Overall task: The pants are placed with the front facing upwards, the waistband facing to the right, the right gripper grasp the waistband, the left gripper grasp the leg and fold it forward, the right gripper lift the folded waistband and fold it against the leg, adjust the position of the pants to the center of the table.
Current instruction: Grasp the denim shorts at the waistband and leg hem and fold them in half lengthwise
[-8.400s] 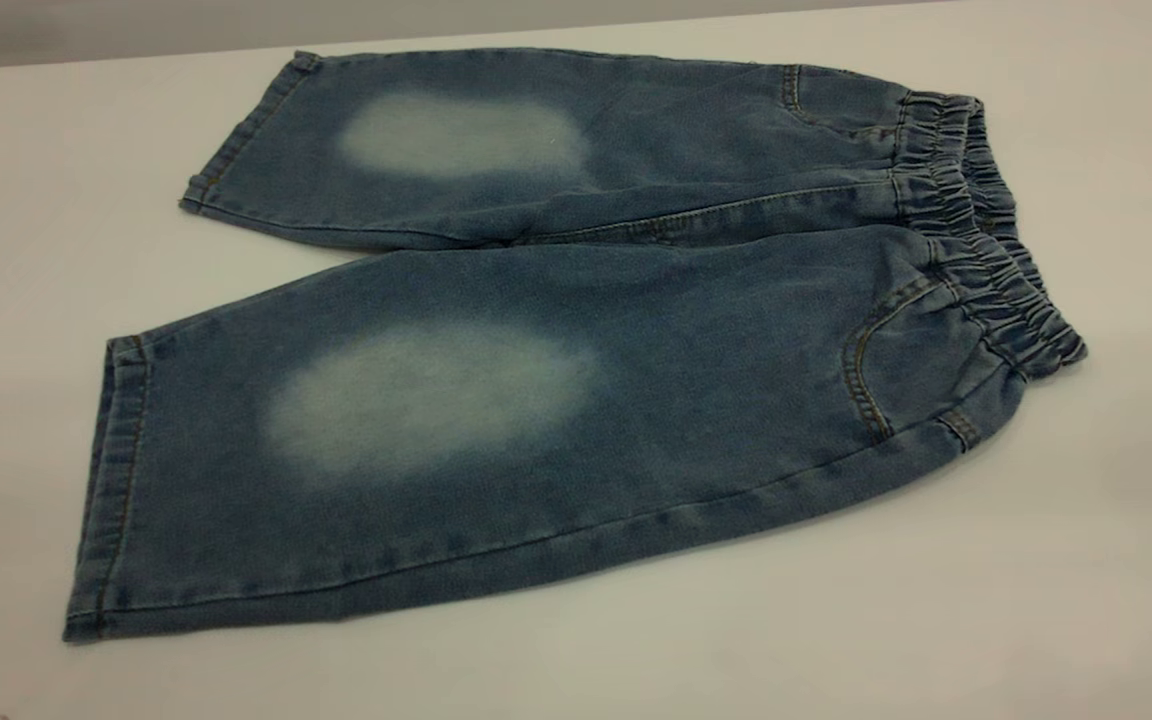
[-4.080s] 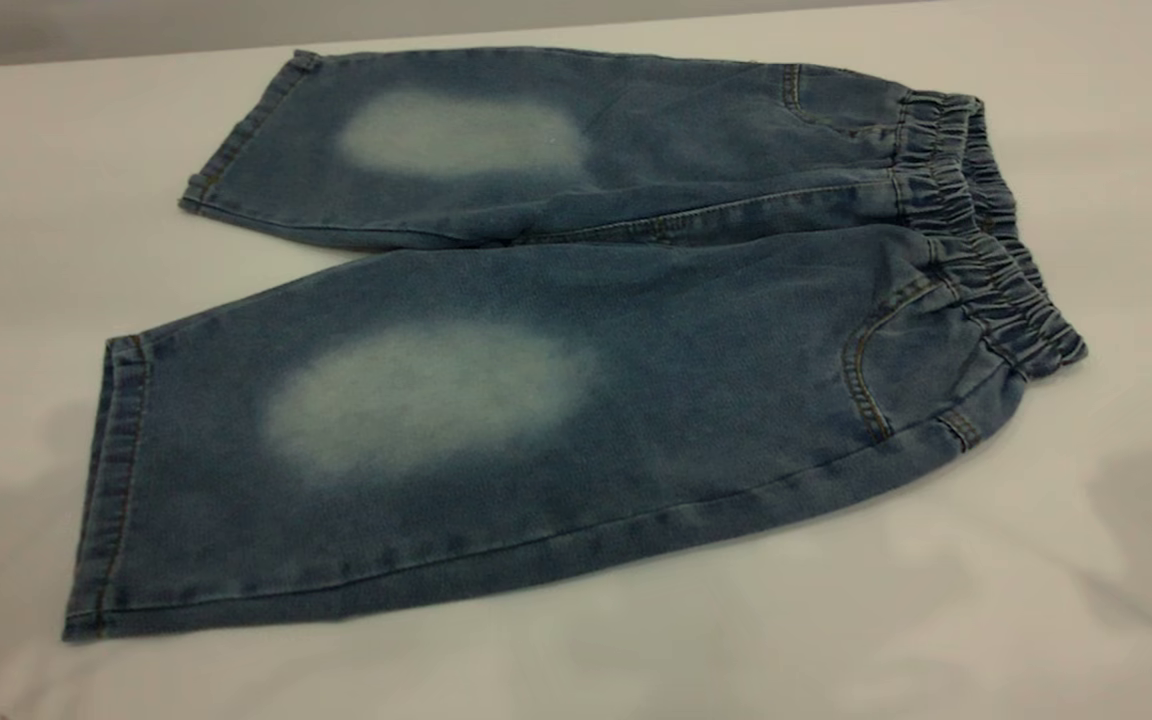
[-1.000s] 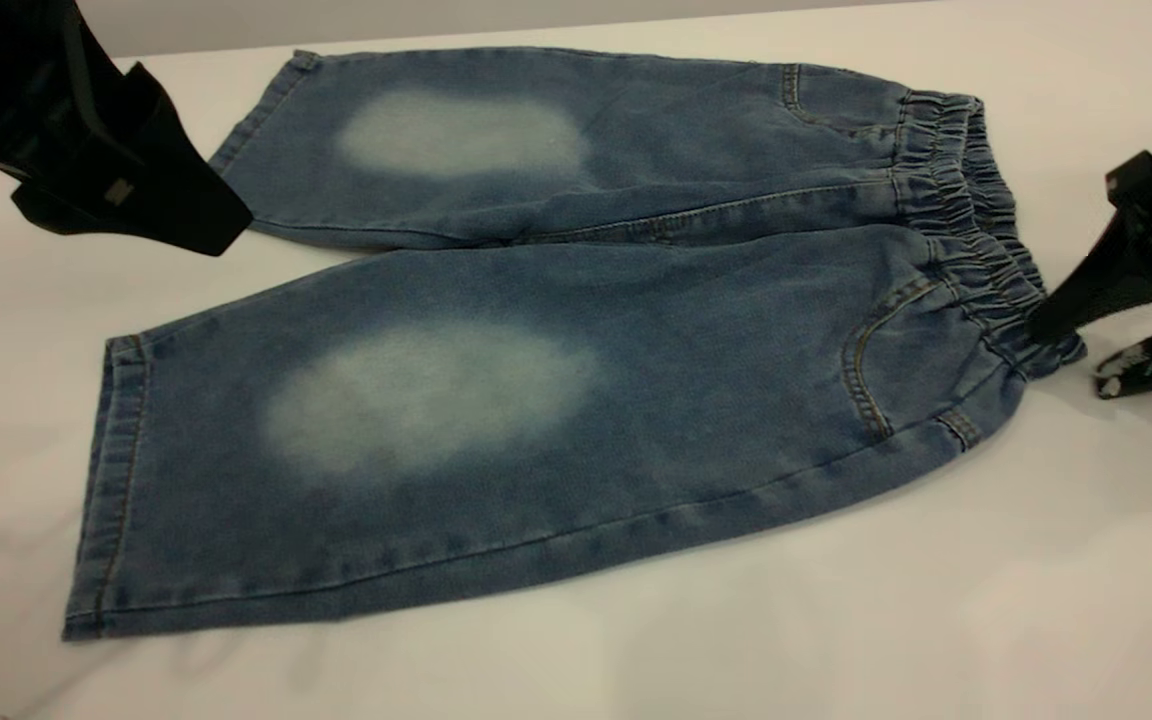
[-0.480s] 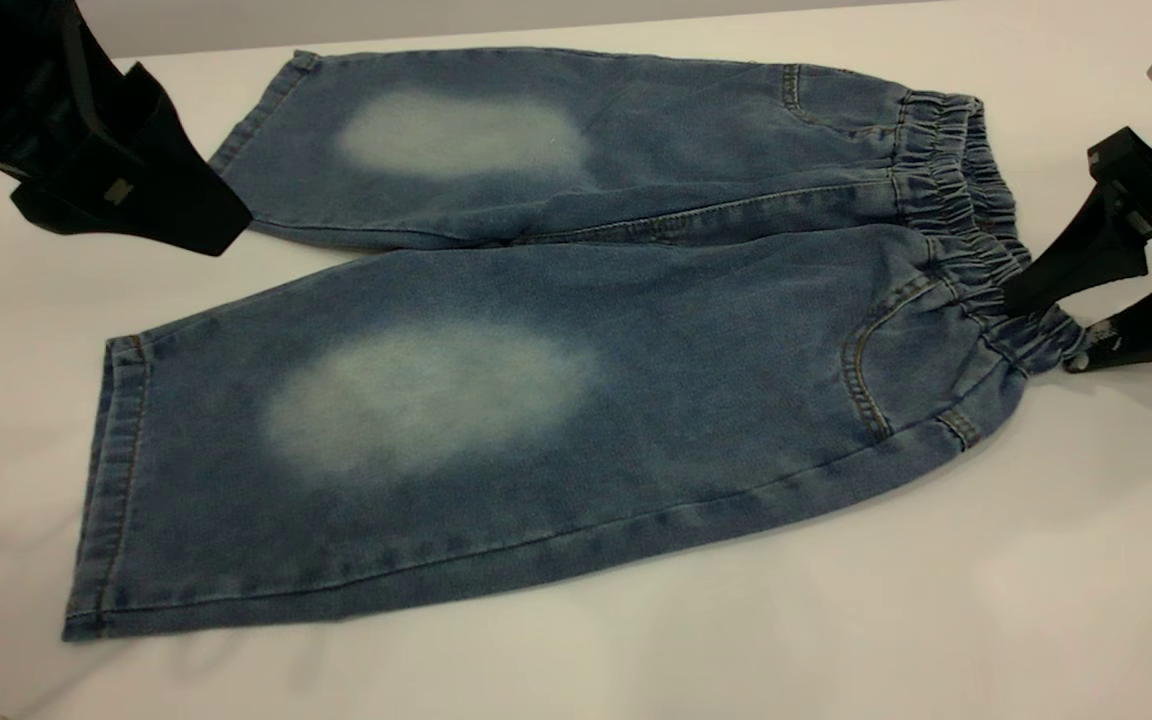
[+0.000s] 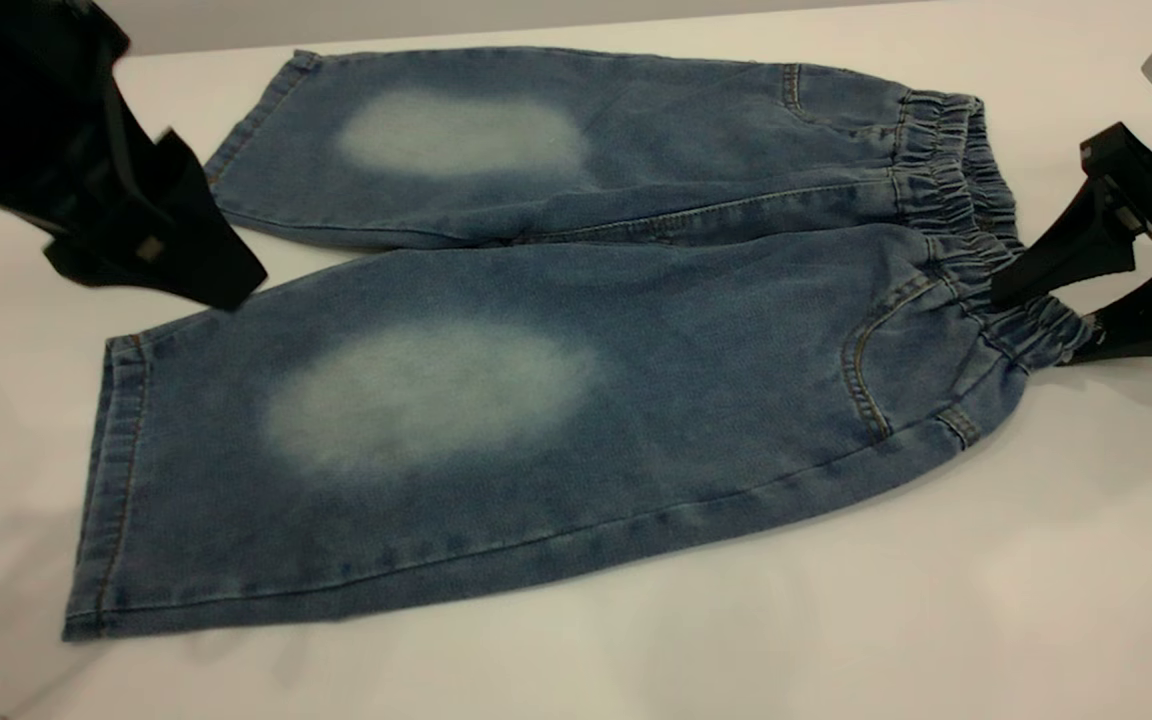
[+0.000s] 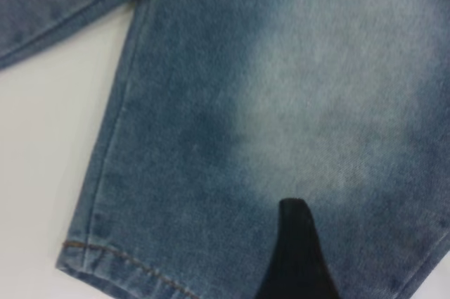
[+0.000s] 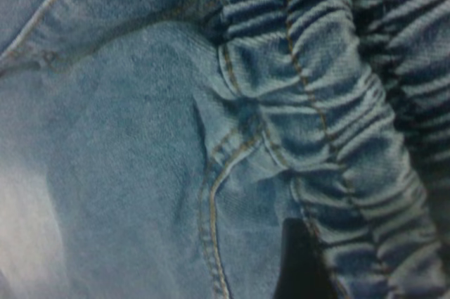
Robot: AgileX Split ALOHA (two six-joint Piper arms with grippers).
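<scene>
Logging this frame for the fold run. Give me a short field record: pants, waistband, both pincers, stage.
pants: flat, front up, both legs spread, unfolded
waistband: at the right end, ruched
table: white, pants lying on it
right pincer: open, one finger over and one under the waistband's near corner, not yet closed
left pincer: above the inner edge of the near leg close to its hem, no grasp seen
stage: grasp of waistband about to happen, no fold made

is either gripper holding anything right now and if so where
Neither grips yet. The right gripper straddles the waistband at its near corner, fingers open; the left gripper hovers by a leg.
</scene>
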